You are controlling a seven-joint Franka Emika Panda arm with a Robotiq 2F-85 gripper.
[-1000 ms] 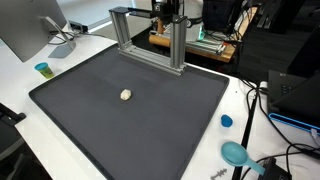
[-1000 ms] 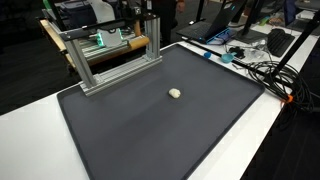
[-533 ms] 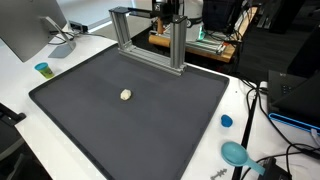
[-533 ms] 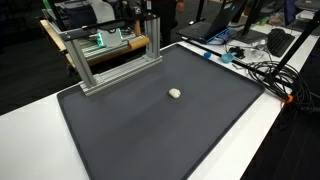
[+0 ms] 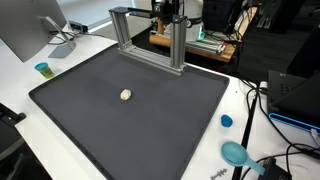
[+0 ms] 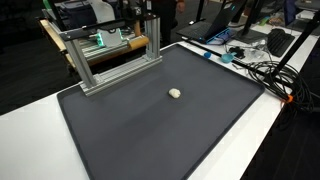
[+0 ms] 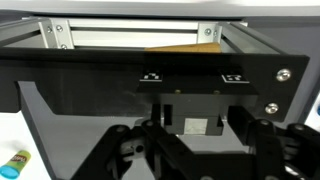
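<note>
My gripper is at the back of the table, up by the top of the aluminium frame, far from the black mat. In the wrist view the gripper has its two fingers apart on either side of a small black block with a grey label, set on a black panel across the top of the frame. I cannot tell whether the fingers touch that block. A small cream lump lies alone mid-mat in both exterior views, well away from the gripper.
A monitor and a small yellow-green tub stand beyond one mat corner. A blue cap, a teal scoop-like thing and cables lie beside the mat's other side. Benches with equipment stand behind the frame.
Nothing has visibly moved in either exterior view; the arm stays at the frame and the cream lump lies where it was.
</note>
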